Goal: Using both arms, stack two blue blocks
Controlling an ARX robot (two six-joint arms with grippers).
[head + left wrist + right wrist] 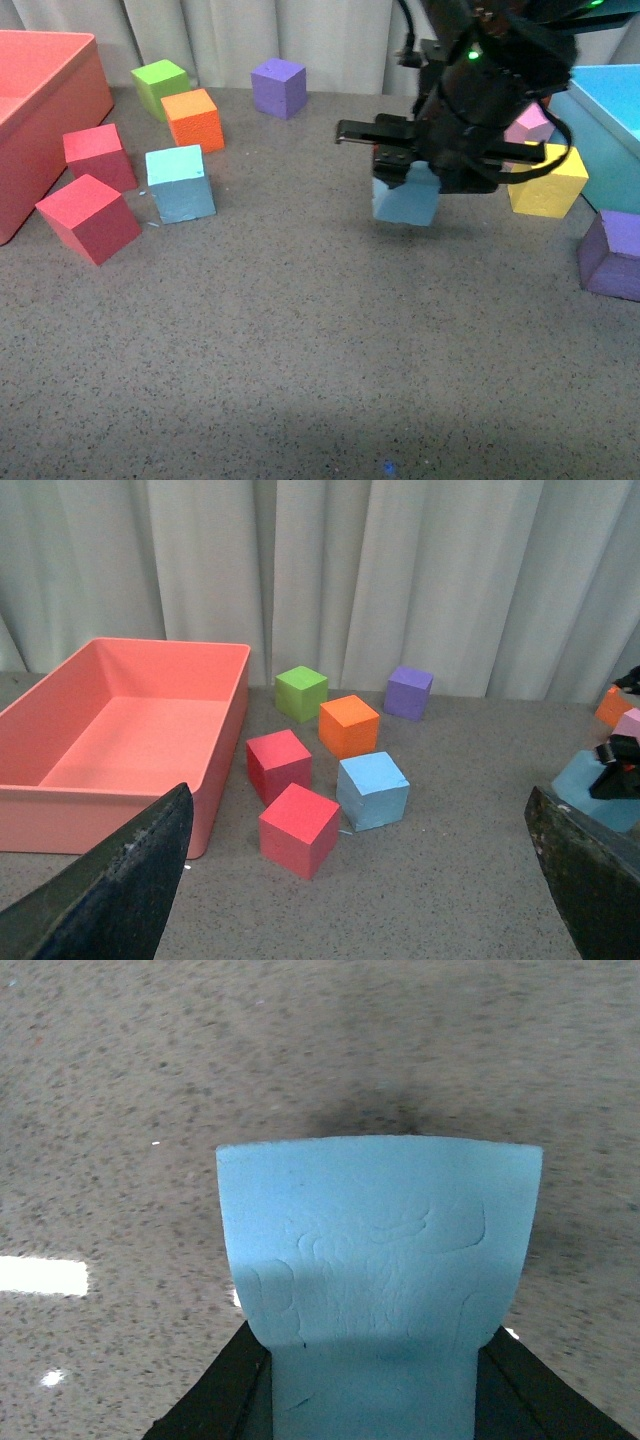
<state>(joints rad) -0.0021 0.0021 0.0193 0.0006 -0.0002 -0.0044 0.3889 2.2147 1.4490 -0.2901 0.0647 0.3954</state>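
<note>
The first blue block (180, 183) (372, 790) is a pale sky-blue foam cube with matte faces. It sits flat on the grey bench (300, 340) over on the left side, turned slightly so one corner points forward, with nothing gripping it.

The second blue block (407, 200) (380, 1250) (583, 783) has the same colour and size, with faint creases on its upper face. It is well to the right of the first, tilted, and pinched at its top between the two black fingers of the right pincer (410, 172) (372, 1400). Its underside is clear of the bench.
</note>
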